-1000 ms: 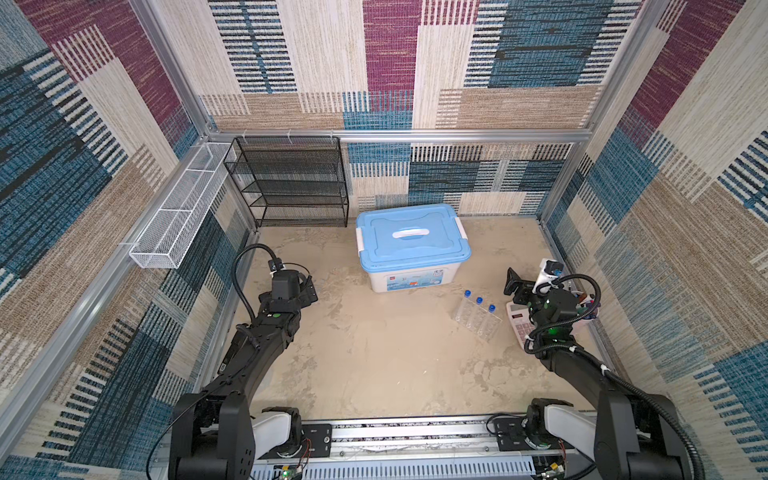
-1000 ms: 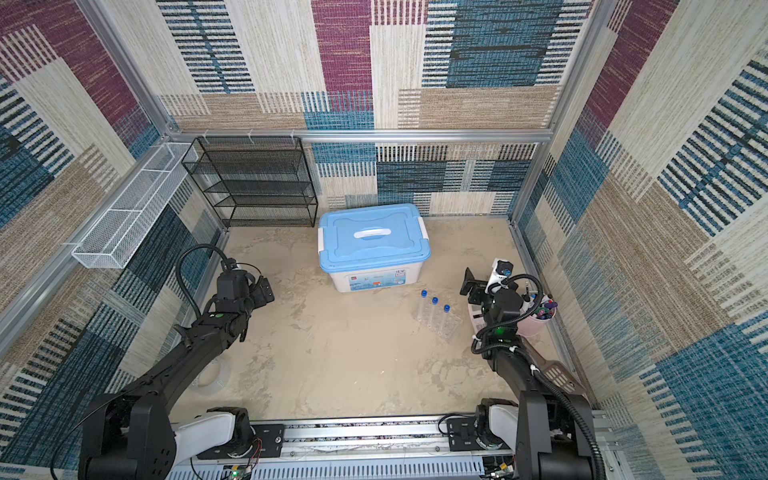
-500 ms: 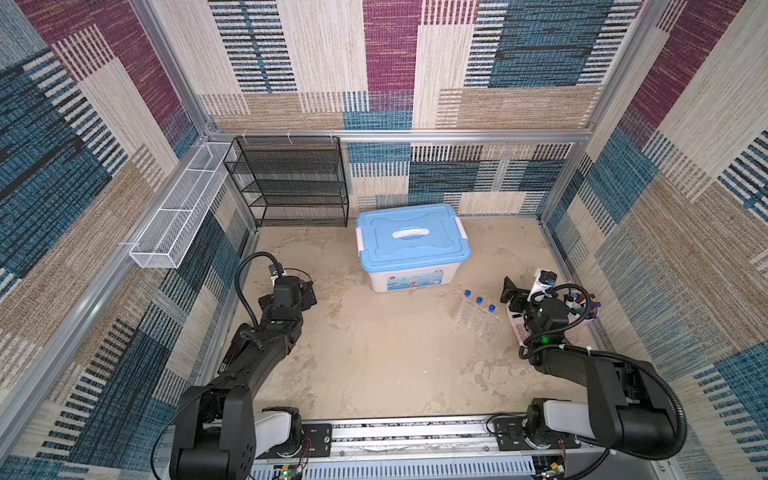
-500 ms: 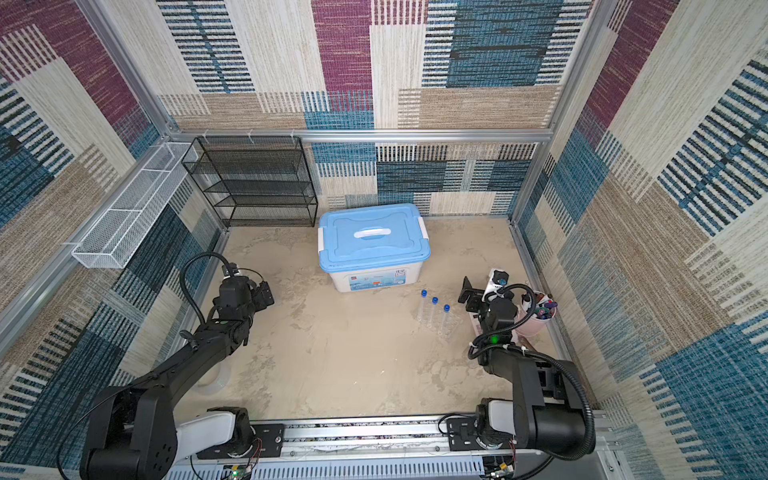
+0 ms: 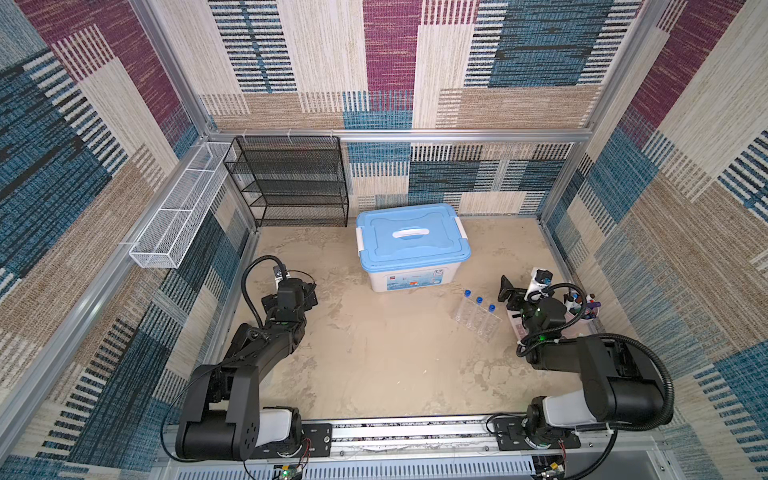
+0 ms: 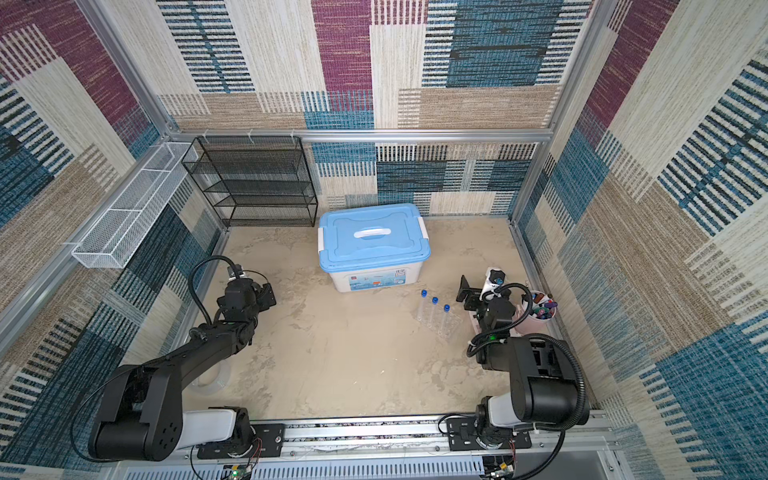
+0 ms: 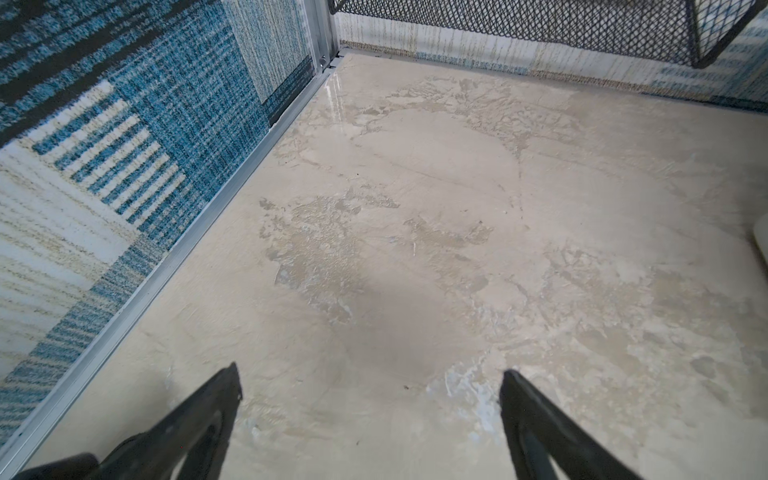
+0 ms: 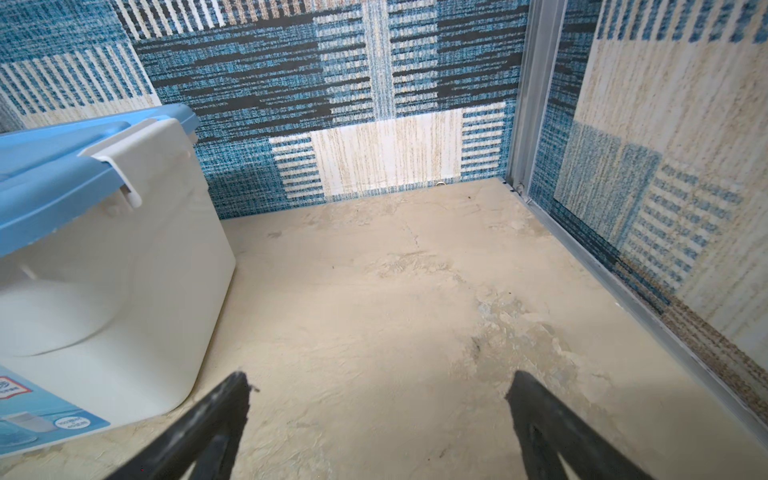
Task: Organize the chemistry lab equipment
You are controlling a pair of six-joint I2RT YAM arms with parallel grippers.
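Note:
Three clear test tubes with blue caps point(image 5: 478, 309) point(image 6: 433, 311) stand in a clear plastic rack point(image 5: 484, 326) point(image 6: 446, 326) on the floor, right of centre. My right gripper point(image 5: 521, 284) point(image 6: 478, 284) point(image 8: 379, 374) hangs open and empty just right of the rack, over the pink calculator. On the left side my left gripper point(image 5: 309, 293) point(image 6: 268, 293) point(image 7: 372, 370) is also open and empty above bare floor. A clear glass vessel point(image 6: 210, 380) lies partly hidden under the left arm. The other lab pieces are out of view.
A white box with a blue lid point(image 5: 411, 245) point(image 6: 372, 241) point(image 8: 104, 270) sits at the back centre. A black mesh shelf point(image 5: 291, 183) point(image 7: 540, 20) and a white wire basket point(image 5: 178, 208) stand back left. A pink cup of markers point(image 5: 582, 307) point(image 6: 540, 311) and a pink calculator point(image 5: 519, 328) are by the right wall.
Both arms have folded up, their elbows rising. The grippers stay in nearly the same places with jaws open. Nothing on the floor has moved.

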